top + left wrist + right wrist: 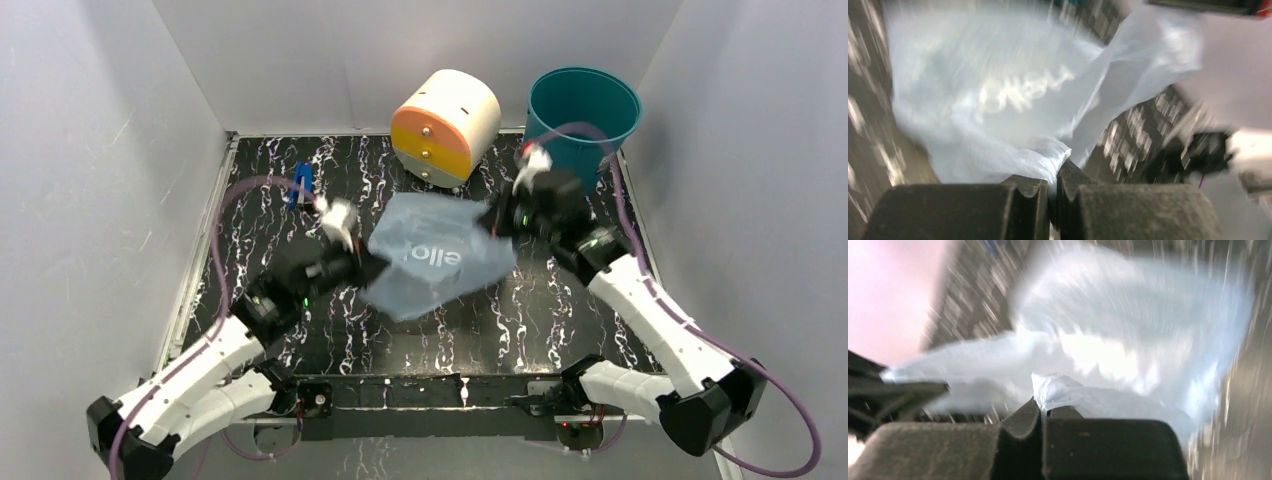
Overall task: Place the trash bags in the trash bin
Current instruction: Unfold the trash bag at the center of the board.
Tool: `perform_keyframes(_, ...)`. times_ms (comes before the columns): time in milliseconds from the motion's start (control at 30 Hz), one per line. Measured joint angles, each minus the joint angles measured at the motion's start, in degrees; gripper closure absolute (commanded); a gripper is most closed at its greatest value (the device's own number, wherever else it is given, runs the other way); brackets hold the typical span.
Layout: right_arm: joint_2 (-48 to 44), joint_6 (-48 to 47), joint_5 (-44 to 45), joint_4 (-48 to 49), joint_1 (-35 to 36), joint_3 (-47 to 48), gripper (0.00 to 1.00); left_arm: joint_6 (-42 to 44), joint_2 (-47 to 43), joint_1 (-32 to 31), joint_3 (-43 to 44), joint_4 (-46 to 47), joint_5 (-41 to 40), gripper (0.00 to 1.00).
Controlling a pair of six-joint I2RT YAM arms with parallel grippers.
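The light-blue trash bag (440, 255) with white lettering hangs stretched between my two grippers above the middle of the table. My left gripper (368, 266) is shut on its left edge. My right gripper (492, 220) is shut on its right edge. The left wrist view shows the bag (998, 95) pinched between the shut fingers (1028, 192). The right wrist view shows a fold of the bag (1128, 360) clamped in my right gripper (1042, 412). Both wrist views are blurred. The teal trash bin (583, 110) stands upright at the back right, just behind the right gripper.
A cream-and-orange drum (446, 126) stands upright at the back centre, left of the bin. A small blue object (300, 183) sits at the back left. White walls enclose the black marbled table (520, 320) on three sides.
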Motion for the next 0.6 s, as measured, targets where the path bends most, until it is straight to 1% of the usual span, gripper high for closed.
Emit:
perform_keyframes(67,3.76,-4.59,1.95,4.5,0.0,17.11,1.0,5.99,5.92,0.0,18.6,-0.9,-1.36,0.97)
perform_keyframes(133,4.35,-8.72,2.62,11.28,0.0,28.02,1.0,11.56,11.28,0.04,36.44,-0.33,-1.46,0.96)
perform_keyframes(200,1.31,-11.41,2.64,17.84,-0.04,30.32,1.0,15.32,12.61,0.02,46.05,2.86,-0.68,0.96)
perform_keyframes(233,-2.36,-12.59,2.64,21.51,-0.07,28.37,1.0,17.22,11.28,0.02,48.06,4.87,-0.13,0.96)
perform_keyframes(267,-5.53,-13.07,2.67,23.85,-0.07,25.27,1.0,18.14,9.73,0.02,47.74,5.95,0.31,0.96)
perform_keyframes(300,-9.4,-13.27,3.04,26.05,-0.07,20.92,1.0,18.71,6.95,0.0,45.44,6.97,0.55,0.96)
perform_keyframes(333,-13.31,-13.03,3.74,27.1,-0.04,16.0,1.0,18.97,3.45,0.0,41.24,8.07,0.55,0.96)
perform_keyframes(367,-15.96,-12.35,4.42,27.5,-0.02,11.65,1.0,18.38,-0.13,0.0,35.95,9.07,0.55,0.96)
perform_keyframes(400,-18.36,-10.38,5.31,27.93,-0.04,5.25,1.0,16.79,-3.37,0.0,29.55,9.84,0.61,0.96)
perform_keyframes(433,-18.84,-8.39,5.68,27.19,-0.04,0.57,1.0,14.38,-5.95,-0.02,22.12,10.97,0.85,0.96)
perform_keyframes(467,-18.01,-5.68,5.35,25.97,-0.04,-5.44,1.0,11.82,-6.97,-0.04,16.04,12.11,1.33,0.96)
perform_keyframes(500,-15.89,-3.21,4.26,24.17,-0.13,-10.69,1.0,7.52,-6.75,-0.46,6.05,14.21,2.01,0.96)
perform_keyframes(533,-12.5,-0.37,2.32,21.11,-0.22,-16.96,1.0,4.24,-5.81,-1.01,-0.94,14.75,2.1,0.96)
perform_keyframes(567,-8.26,1.77,0.63,18.03,-0.2,-21.46,1.0,0.76,-3.61,-1.99,-8.83,13.6,1.79,0.96)
perform_keyframes(600,-5.44,3.43,-0.66,14.49,-0.2,-24.83,1.0,-1.38,-2.21,-3.08,-13.92,10.43,1.44,0.96)
